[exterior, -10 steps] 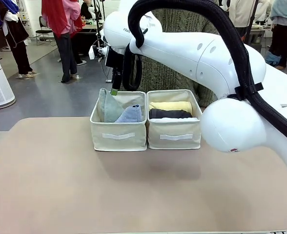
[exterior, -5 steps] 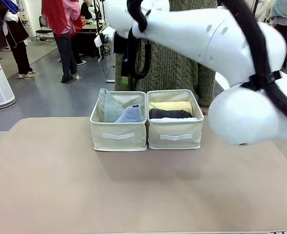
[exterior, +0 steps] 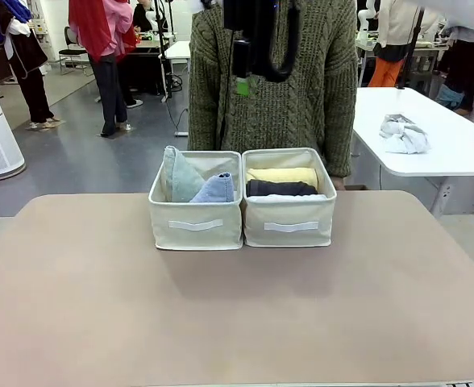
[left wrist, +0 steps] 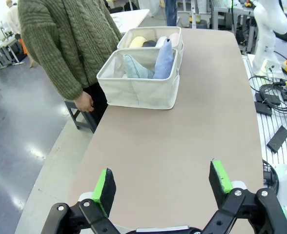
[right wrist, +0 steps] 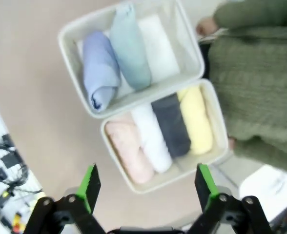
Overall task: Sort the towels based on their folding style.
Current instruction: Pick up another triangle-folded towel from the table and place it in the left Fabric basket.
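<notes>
Terry cone towels in one cream fabric bin, log rolls in the other; right gripper has lifted away, spread empty; left gripper likewise released.

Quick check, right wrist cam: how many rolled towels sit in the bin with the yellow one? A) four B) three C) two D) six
A: the right wrist view shows the bin holding four log rolls side by side: yellow towel, dark grey towel, white towel and pink towel.
</notes>
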`<state>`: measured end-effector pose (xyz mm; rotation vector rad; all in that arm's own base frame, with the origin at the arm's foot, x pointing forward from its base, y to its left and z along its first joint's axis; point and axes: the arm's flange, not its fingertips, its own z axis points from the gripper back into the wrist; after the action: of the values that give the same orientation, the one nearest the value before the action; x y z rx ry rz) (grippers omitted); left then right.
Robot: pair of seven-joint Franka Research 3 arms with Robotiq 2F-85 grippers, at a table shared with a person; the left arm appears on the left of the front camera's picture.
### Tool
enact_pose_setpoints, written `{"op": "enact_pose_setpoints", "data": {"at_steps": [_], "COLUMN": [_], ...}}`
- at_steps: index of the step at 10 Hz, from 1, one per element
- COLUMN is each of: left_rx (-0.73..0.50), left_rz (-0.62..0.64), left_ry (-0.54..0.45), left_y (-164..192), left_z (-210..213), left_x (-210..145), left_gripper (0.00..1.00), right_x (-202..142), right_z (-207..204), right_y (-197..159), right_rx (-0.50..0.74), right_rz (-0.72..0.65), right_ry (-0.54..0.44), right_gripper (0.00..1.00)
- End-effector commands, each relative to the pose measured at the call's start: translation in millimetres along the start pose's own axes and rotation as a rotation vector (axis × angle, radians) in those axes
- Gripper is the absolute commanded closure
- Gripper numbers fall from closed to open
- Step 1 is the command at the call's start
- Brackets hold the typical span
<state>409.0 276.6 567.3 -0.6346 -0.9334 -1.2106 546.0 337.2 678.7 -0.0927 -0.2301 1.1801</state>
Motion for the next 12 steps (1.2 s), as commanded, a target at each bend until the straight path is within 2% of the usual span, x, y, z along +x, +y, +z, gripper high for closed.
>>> {"op": "enact_pose_setpoints", "data": {"at_steps": [1, 3, 6, 7, 9, 10, 12], "left_rx": [-0.001, -0.001, -0.001, -0.001, -0.001, -0.001, -0.001], "left_rz": [-0.005, -0.005, -0.005, -0.005, -0.005, -0.005, -0.005], "left_ry": [0.009, 0.009, 0.009, 0.009, 0.009, 0.009, 0.009], "left_y": [-3, -3, -3, -3, -3, -3, -3], "left_z": [0, 0, 0, 0, 0, 0, 0], "left_x": [1, 1, 1, 1, 1, 1, 1], "left_gripper": [0.0, 0.0, 0.0, 0.0, 0.0, 0.0, 0.0], "right_x": [-141, -180, -234, -237, -225, -244, -244], "right_z": [-70, -67, -64, -66, -63, -63, -63], "right_y": [94, 103, 86, 76, 63, 76, 76], "right_rx": [-0.005, -0.007, -0.023, -0.031, -0.03, -0.035, -0.035], "right_rz": [-0.095, -0.171, -0.252, -0.252, -0.211, -0.271, -0.271], "right_ry": [-0.029, -0.025, -0.112, -0.136, -0.07, -0.086, -0.086], "right_gripper": [0.0, 0.0, 0.0, 0.0, 0.0, 0.0, 0.0]}}
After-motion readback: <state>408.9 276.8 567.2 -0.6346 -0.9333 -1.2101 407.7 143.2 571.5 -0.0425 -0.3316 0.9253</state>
